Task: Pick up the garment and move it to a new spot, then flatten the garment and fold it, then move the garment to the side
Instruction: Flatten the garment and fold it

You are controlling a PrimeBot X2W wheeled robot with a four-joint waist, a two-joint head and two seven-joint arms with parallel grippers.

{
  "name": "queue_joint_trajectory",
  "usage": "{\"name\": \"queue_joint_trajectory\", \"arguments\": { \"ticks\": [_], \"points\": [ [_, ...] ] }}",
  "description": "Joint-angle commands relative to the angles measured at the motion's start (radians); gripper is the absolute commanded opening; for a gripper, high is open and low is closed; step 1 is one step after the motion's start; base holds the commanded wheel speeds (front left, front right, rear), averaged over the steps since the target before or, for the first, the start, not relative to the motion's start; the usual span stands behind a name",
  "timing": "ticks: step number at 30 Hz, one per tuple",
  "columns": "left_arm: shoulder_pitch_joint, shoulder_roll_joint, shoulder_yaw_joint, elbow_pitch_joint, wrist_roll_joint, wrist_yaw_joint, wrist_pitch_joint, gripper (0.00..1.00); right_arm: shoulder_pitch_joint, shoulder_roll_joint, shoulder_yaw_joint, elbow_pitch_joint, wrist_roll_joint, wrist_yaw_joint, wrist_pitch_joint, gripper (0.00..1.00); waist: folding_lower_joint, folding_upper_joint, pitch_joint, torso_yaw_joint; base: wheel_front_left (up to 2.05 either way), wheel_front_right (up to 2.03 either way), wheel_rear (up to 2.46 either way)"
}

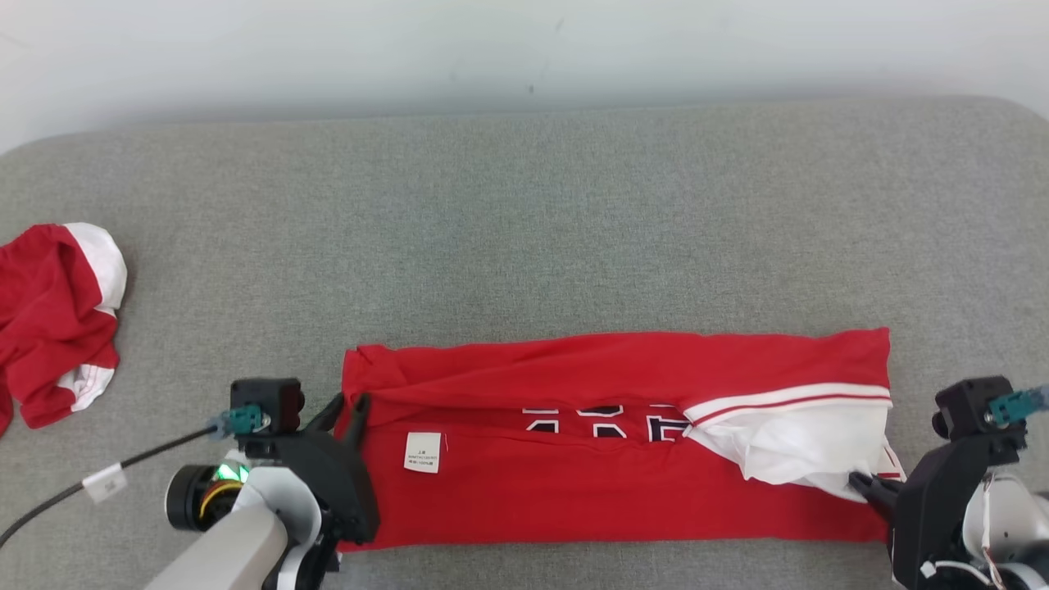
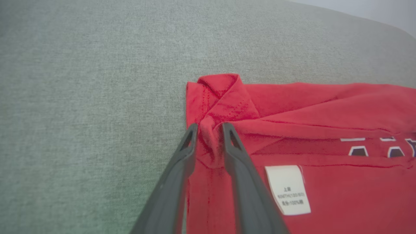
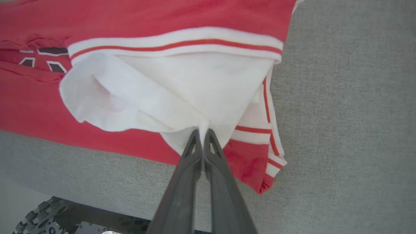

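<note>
The garment (image 1: 574, 492) is a red shirt with white striped sleeves, lying in a long folded band across the near part of the grey padded surface (image 1: 524, 229). A white care label (image 1: 423, 452) faces up. My left gripper (image 1: 348, 406) is at the garment's left end; in the left wrist view its fingers (image 2: 210, 126) stand slightly apart with a bunched fold of red cloth (image 2: 325, 107) pinched between the tips. My right gripper (image 1: 856, 479) is at the right end, and in the right wrist view it (image 3: 203, 131) is shut on the white sleeve cloth (image 3: 169, 87).
A second red-and-white garment (image 1: 49, 319) lies crumpled at the far left edge of the surface. The surface's near edge runs just below the folded band, and the robot's wheeled base (image 3: 48, 214) shows beneath it. A pale wall rises behind the surface.
</note>
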Motion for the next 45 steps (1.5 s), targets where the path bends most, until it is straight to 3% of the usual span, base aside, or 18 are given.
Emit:
{"name": "queue_joint_trajectory", "arguments": {
  "ticks": [1,4,8,13,19,24,36,45],
  "points": [
    [0.033,-0.007,0.003,0.006,-0.015,0.003,-0.015,1.0,0.023,0.013,-0.003,0.011,-0.013,-0.002,-0.018,1.0,0.0,0.0001,-0.016,0.004,0.0,0.0,0.0],
    [0.051,-0.011,0.008,0.01,-0.019,0.002,-0.039,1.0,0.036,0.02,-0.004,0.022,-0.02,-0.002,-0.032,1.0,0.0,0.0001,-0.03,0.005,0.0,0.0,0.0],
    [0.1,-0.011,0.037,-0.002,-0.014,-0.005,-0.15,1.0,0.057,0.035,-0.03,0.022,-0.022,-0.002,-0.063,1.0,0.0,0.0001,-0.053,0.006,0.0,0.0,0.0],
    [0.176,-0.02,0.097,-0.057,0.036,-0.047,-0.239,1.0,0.065,0.076,-0.128,0.011,-0.064,-0.002,-0.111,1.0,0.0,0.0001,-0.078,0.013,0.0,0.0,0.0],
    [0.345,-0.082,0.338,-0.232,0.252,-0.068,-0.24,1.0,0.035,0.18,-0.267,0.024,-0.14,-0.002,-0.129,1.0,0.0,0.0001,-0.087,0.03,0.0,0.0,0.0],
    [0.478,-0.162,0.499,-0.326,0.391,-0.108,-0.241,1.0,-0.003,0.225,-0.322,0.073,-0.193,-0.002,-0.144,1.0,0.0,0.0001,-0.078,0.043,0.0,0.0,0.0],
    [0.63,-0.304,0.72,-0.435,0.645,-0.235,-0.241,1.0,-0.099,0.239,-0.369,0.254,-0.265,-0.002,-0.171,1.0,0.0,0.0001,-0.042,0.098,0.0,0.0,0.0],
    [0.67,-0.342,0.78,-0.444,0.718,-0.275,-0.241,1.0,-0.135,0.224,-0.365,0.337,-0.274,-0.002,-0.176,1.0,0.0,0.0001,-0.018,0.11,0.0,0.0,0.0]
  ]
}}
